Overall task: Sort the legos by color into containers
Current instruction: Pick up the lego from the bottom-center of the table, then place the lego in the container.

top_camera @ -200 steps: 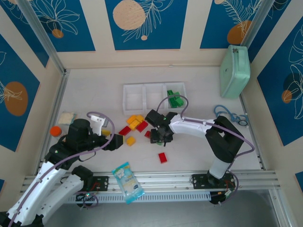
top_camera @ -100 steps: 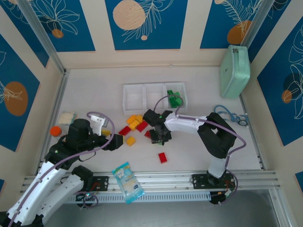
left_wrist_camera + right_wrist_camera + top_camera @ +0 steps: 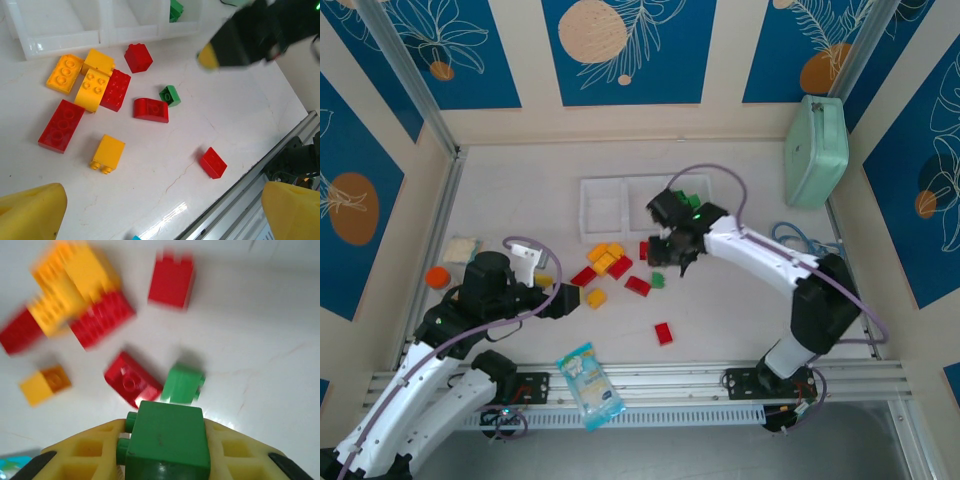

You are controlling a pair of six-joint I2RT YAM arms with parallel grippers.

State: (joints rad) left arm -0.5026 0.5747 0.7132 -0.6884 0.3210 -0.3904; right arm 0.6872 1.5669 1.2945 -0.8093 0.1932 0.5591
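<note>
Right arm: elbow out toward the right edge of the worktop (image 3: 740, 322), forearm angled far-left. The right pincer (image 3: 667, 252) sits just on the near side of the tray (image 3: 584, 206), by its middle and right compartments. In the right wrist view its fingers (image 3: 90, 452) are clamped on a green brick (image 3: 165, 442), one on either side. It looks to be off the surface, but I cannot tell how high.

Left arm: folded low at near-left. The left pincer (image 3: 570, 298) points right, fingers (image 3: 30, 212) wide apart with nothing between them.

Room: loose legos (image 3: 605, 262) lie between the two pincers, near side of the tray.
- Red and yellow pieces are bunched and touching.
- A small green piece (image 3: 658, 280) lies just beside a rounded red one (image 3: 637, 286).
- A lone red brick (image 3: 664, 333) lies well apart, toward the near rail.
- There is bare worktop to the right of these.

Obscured:
- The right arm covers part of the tray's right compartment, where green bricks (image 3: 693, 200) show.
- The right wrist view is motion-blurred, so studs are unreadable.
- In the left wrist view the right pincer is a dark blur at top right.
</note>
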